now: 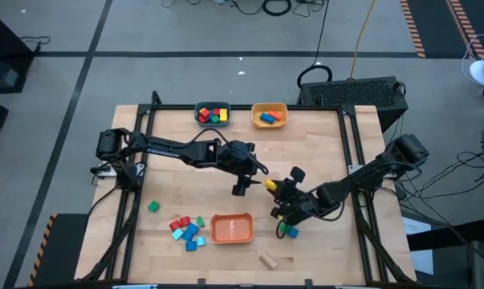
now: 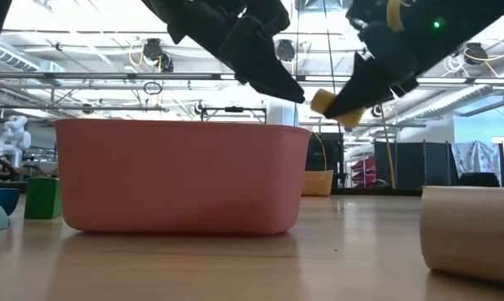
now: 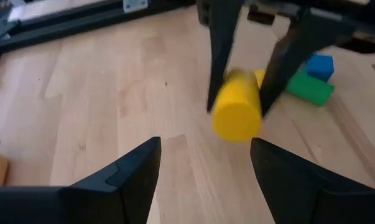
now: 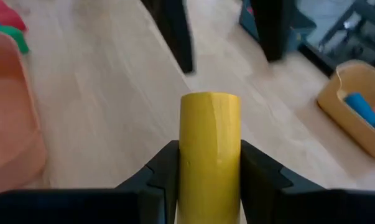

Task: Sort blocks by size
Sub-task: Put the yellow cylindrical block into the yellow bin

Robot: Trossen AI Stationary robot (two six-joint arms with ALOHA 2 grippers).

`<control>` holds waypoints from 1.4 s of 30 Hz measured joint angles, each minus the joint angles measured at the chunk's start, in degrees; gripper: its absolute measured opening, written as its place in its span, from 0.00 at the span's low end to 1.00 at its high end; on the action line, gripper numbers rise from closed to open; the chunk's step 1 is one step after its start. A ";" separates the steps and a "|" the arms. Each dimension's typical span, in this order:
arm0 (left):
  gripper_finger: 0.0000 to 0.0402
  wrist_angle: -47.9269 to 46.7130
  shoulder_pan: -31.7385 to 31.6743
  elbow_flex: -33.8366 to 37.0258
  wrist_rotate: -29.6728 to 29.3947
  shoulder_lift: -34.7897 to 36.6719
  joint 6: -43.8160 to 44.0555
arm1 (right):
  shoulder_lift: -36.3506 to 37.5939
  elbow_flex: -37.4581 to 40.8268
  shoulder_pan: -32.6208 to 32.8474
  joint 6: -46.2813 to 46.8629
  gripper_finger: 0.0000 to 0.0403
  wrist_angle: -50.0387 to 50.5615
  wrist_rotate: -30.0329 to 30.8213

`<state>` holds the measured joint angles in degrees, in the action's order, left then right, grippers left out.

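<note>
Right above the table's middle, the right gripper is clamped on a yellow cylinder block, long axis pointing toward the left gripper, which hangs open just beyond. Farther off sits the yellow bowl.

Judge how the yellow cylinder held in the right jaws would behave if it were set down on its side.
The yellow cylinder looks round and smooth, so on its side it would likely roll across the table. It seems rigid, probably painted wood, and should not deform. The right gripper grips its curved sides, so it may slip or twist.
</note>
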<state>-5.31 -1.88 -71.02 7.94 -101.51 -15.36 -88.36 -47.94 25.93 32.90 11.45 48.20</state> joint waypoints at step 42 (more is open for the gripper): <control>0.33 3.20 0.25 0.00 5.27 0.02 -1.55 | 0.07 -0.11 -1.49 -14.77 0.28 -10.85 2.44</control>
<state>-2.11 -1.63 -71.02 13.21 -101.49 -16.91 -88.29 -48.05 24.45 18.13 0.60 50.64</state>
